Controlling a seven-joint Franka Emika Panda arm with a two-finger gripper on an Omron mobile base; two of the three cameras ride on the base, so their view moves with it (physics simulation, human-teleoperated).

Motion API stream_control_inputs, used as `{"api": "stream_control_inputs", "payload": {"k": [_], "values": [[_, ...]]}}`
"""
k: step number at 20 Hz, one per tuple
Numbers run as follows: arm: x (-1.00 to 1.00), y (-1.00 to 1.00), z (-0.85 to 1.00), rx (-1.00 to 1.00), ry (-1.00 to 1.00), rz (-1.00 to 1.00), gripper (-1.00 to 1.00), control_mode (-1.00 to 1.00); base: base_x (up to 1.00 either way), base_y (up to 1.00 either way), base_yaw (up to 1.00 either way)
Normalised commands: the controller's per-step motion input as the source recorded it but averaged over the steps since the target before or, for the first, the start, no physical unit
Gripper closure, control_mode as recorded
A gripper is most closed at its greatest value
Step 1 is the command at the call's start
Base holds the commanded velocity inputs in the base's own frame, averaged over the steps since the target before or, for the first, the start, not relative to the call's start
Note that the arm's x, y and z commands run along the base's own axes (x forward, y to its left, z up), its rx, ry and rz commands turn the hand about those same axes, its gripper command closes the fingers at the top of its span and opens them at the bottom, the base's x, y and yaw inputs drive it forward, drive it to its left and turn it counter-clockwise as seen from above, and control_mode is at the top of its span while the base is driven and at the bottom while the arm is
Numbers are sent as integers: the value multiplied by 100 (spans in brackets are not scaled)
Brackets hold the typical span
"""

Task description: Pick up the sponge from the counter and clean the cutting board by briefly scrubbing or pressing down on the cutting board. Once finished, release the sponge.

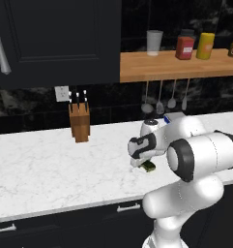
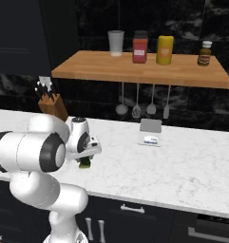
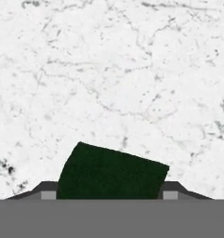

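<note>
Low in the hand view, the hand (image 3: pixel 112 195) straddles the sponge (image 3: pixel 111 173), fingers wide and unclosed on the desk (image 3: pixel 132 69); a skewed sponge might slip.

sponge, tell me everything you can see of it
The sponge is a small block: its dark green scouring face shows in the hand view, a yellow-green layer in the base views. It looks soft and matte. It lies on the white marble counter, slightly skewed, directly under the pincer, with one fingertip at each of its two sides. Whether they press on it cannot be told. Nothing else is near it.
</note>
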Motion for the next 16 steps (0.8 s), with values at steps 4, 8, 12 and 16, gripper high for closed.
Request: {"api": "stream_control_inputs", "payload": {"k": [4,8,12,16], "values": [[-33,-1,-1,1,-1,0,100,-100,0,0,0],[0,0,50,1,-1,-1,100,-100,0,0,0],[-4,0,78,1,0,0,100,-100,0,0,0],[-10,0,93,0,0,0,100,-100,0,0,0]]}}
